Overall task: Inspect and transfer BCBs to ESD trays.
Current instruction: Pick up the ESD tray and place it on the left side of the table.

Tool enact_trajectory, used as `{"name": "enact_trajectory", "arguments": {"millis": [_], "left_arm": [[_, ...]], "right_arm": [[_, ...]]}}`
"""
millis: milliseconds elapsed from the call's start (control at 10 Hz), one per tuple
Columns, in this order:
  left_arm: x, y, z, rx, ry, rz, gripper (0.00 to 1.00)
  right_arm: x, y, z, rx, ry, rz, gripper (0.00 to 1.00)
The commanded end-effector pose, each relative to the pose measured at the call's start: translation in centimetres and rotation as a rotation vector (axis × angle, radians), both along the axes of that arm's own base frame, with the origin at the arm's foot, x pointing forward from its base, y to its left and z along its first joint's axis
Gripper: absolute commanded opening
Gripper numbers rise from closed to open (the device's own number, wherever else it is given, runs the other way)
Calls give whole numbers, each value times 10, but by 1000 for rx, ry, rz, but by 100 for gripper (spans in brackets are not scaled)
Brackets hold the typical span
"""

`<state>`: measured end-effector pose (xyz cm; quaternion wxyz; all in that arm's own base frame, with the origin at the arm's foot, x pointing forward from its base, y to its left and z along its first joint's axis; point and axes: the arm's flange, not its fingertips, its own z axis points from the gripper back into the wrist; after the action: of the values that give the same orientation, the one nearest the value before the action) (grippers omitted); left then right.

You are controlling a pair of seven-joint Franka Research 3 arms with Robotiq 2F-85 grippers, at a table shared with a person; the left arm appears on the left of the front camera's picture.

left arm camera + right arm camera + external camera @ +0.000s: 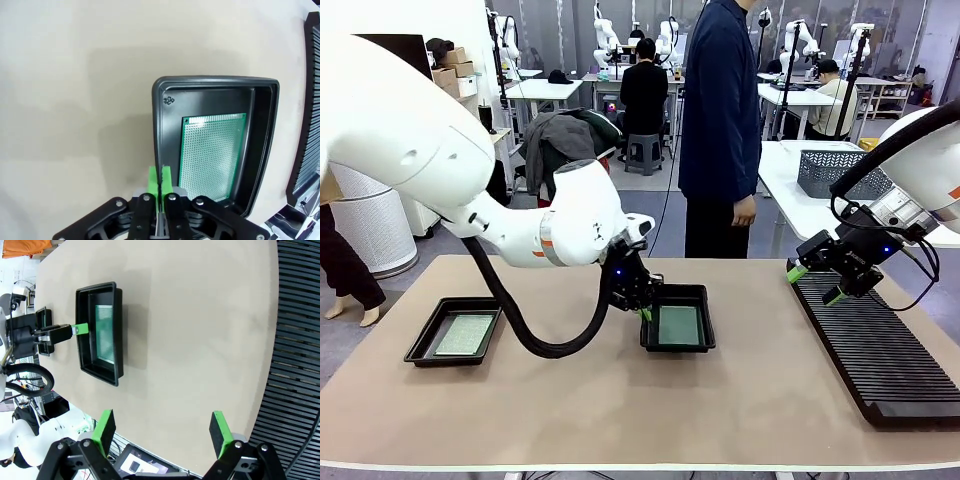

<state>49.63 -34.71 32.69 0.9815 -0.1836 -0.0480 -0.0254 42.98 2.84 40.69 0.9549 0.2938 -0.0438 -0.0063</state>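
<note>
Left gripper [645, 313], fingers pressed together on the rim of the middle tray [703, 343], which holds a board [678, 325]. Right gripper [816, 283] hangs spread above the rack [880, 350]. Any pull may drag the tray across the desk [620, 410].

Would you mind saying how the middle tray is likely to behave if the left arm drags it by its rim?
The tray looks thin and shallow, so probably light, sliding easily on the smooth table. Pinched at one rim, it may pivot or flex. The loose board inside might shift.
</note>
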Motion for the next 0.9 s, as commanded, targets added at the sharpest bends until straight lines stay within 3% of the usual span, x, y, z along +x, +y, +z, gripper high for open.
{"name": "enact_trajectory", "arguments": {"millis": [0, 800], "left_arm": [[-8, 33, 1, -70, 5, -25, 3], [-45, 162, 7, -59, -8, -19, 3]], "right_arm": [[0, 1, 0, 2, 3, -6, 100], [0, 1, 0, 2, 3, -6, 100]]}}
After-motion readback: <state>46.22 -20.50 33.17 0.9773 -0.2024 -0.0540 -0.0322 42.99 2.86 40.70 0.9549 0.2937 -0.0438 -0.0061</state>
